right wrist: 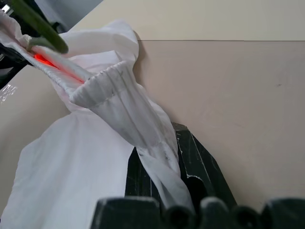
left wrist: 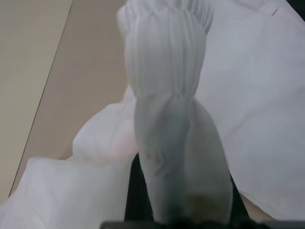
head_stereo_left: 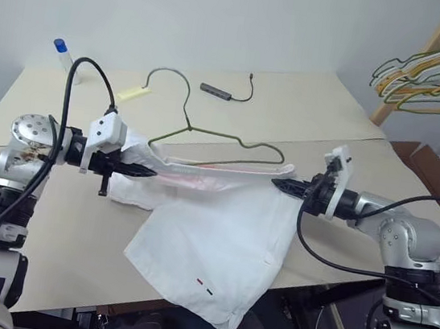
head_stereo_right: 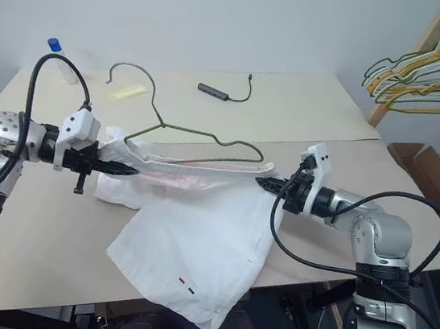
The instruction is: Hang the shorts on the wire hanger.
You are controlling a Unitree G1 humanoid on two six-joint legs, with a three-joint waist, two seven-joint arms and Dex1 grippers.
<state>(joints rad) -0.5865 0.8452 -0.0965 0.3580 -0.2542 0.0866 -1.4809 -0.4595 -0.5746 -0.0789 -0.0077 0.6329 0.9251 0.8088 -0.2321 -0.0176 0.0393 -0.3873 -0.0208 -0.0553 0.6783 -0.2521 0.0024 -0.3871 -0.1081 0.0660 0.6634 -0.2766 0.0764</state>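
Stretching thin white fabric shorts (head_stereo_left: 210, 236) — both end effectors, left (head_stereo_left: 147, 172) and right (head_stereo_left: 278, 184), clamped on waistband — keep taut, feed over olive-grey triangular wire hanger (head_stereo_left: 208, 134) bar.

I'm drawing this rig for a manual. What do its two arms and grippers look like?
Both arms are silver-grey metal with rounded joint housings and black bands. A white camera block sits at each wrist, and a looping black cable runs along each arm. The left gripper and right gripper each end in two tapered black fingers.
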